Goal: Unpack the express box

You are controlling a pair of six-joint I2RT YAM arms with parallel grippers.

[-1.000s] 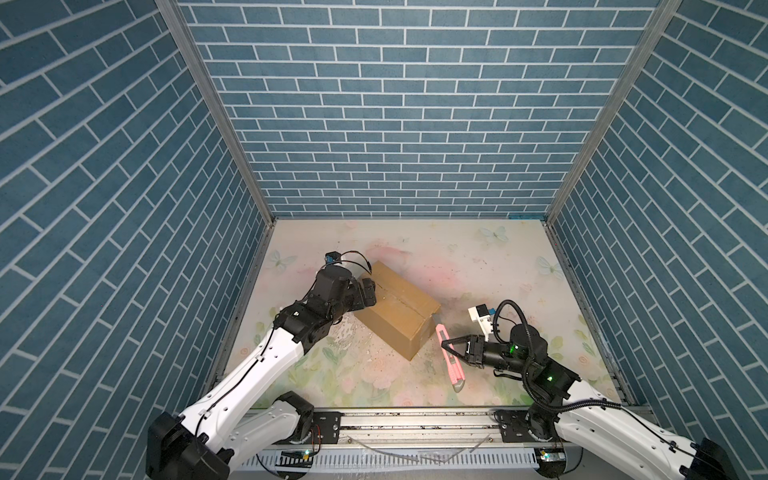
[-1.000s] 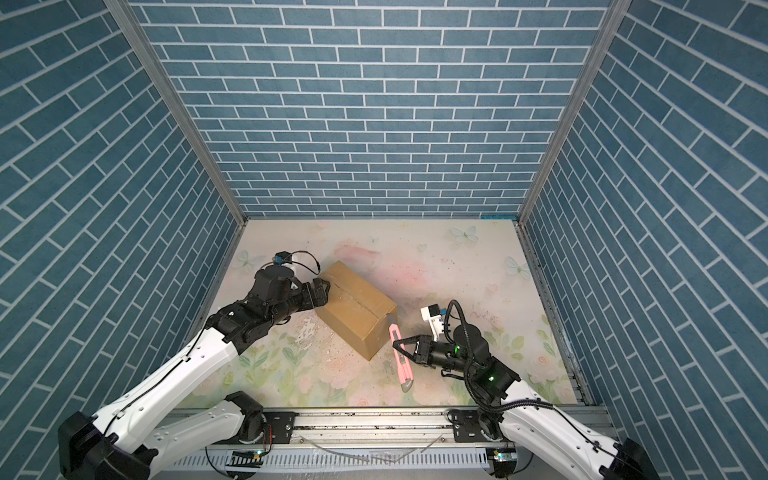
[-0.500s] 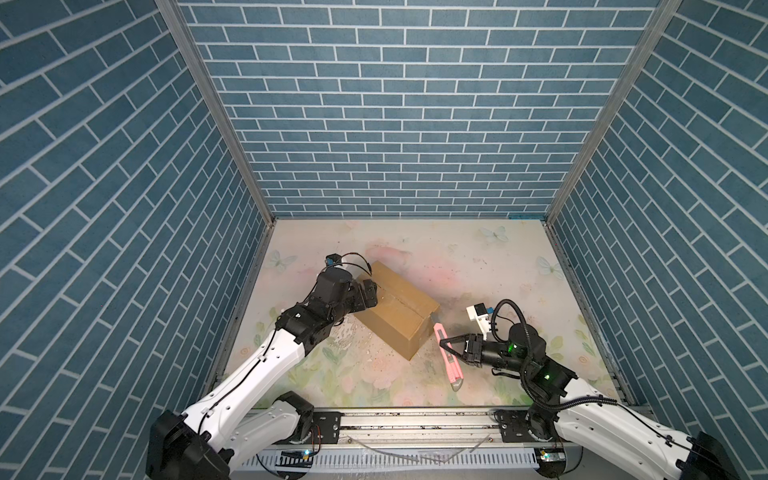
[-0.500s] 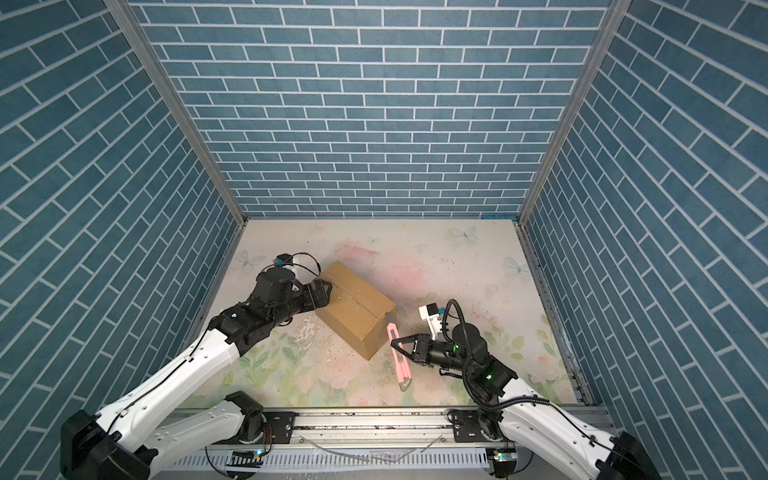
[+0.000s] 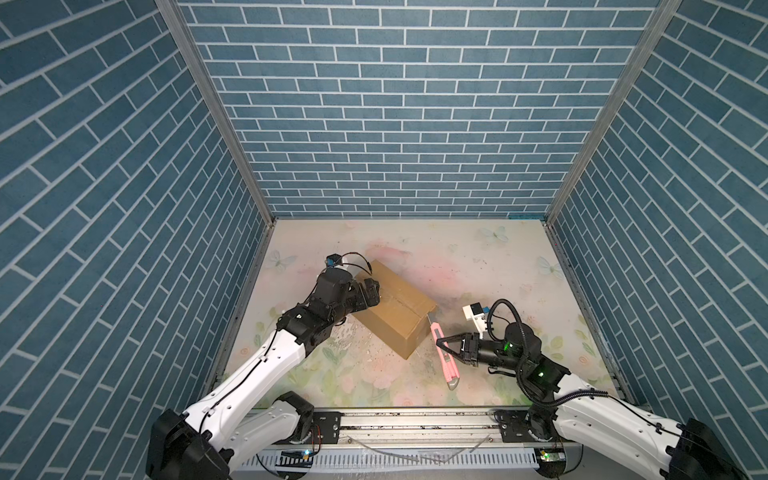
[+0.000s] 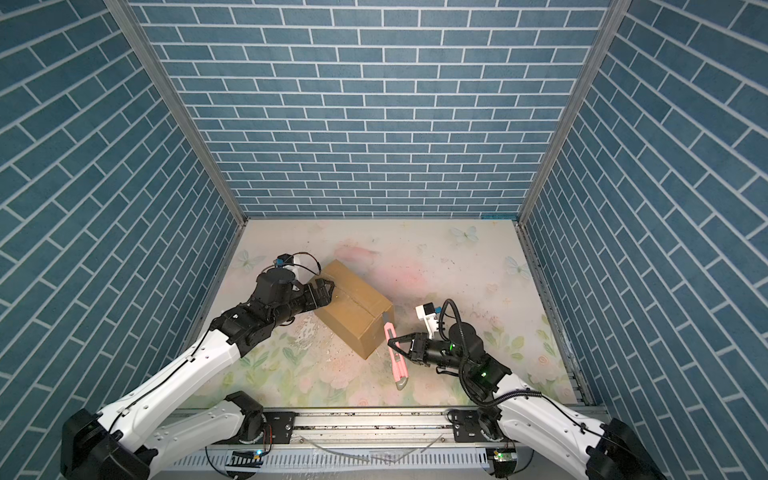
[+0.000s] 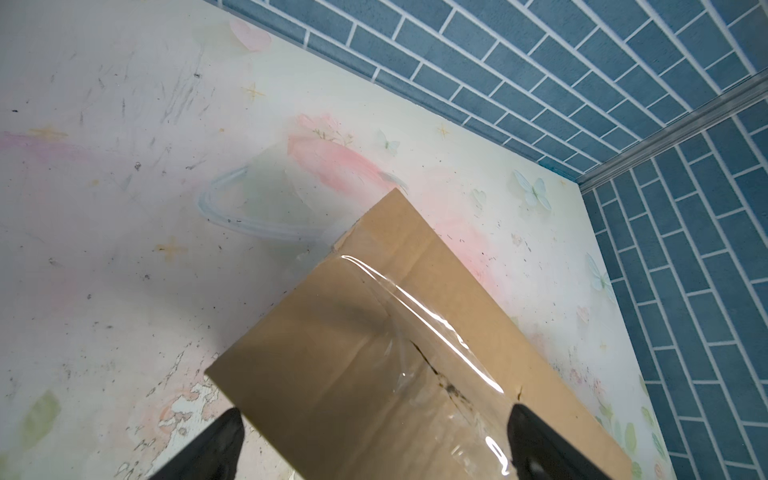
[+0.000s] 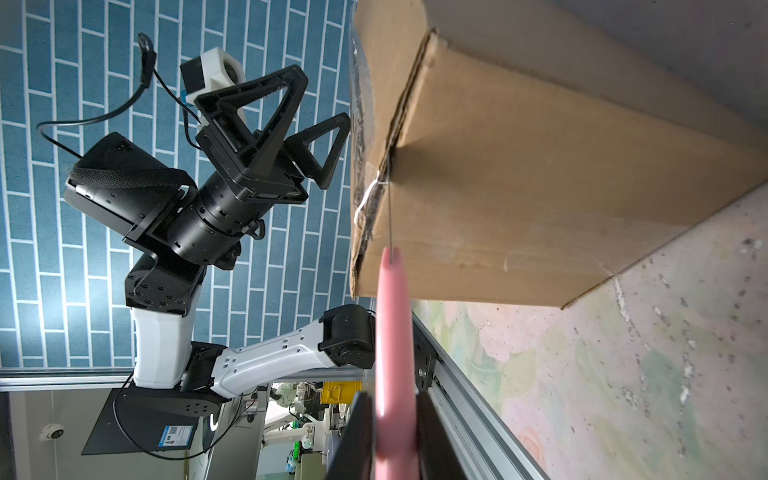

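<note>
The express box (image 5: 395,309) (image 6: 353,309), a brown carton with clear tape (image 7: 415,299) over its top seam, lies slantwise on the floral mat. My left gripper (image 5: 371,291) (image 6: 325,291) (image 7: 376,411) is open at the box's left end. One finger (image 7: 224,432) stands beside the box and the other over its top. My right gripper (image 5: 439,342) (image 6: 391,341) (image 8: 392,399) is shut on the pink knife (image 5: 444,353) (image 6: 398,355) (image 8: 392,332). The knife's thin blade (image 8: 390,208) touches the seam on the box's right end face (image 8: 540,187).
Blue brick walls (image 5: 395,124) close in the back and both sides. A metal rail (image 5: 415,419) runs along the front edge. The mat (image 5: 478,257) behind and to the right of the box is bare, with scuffs and paint chips (image 5: 345,332) by the box.
My right gripper has crept slightly left with the knife, bringing the blade closer against the box's end. The left gripper has moved slightly right over the box, and the box has shifted slightly left.
</note>
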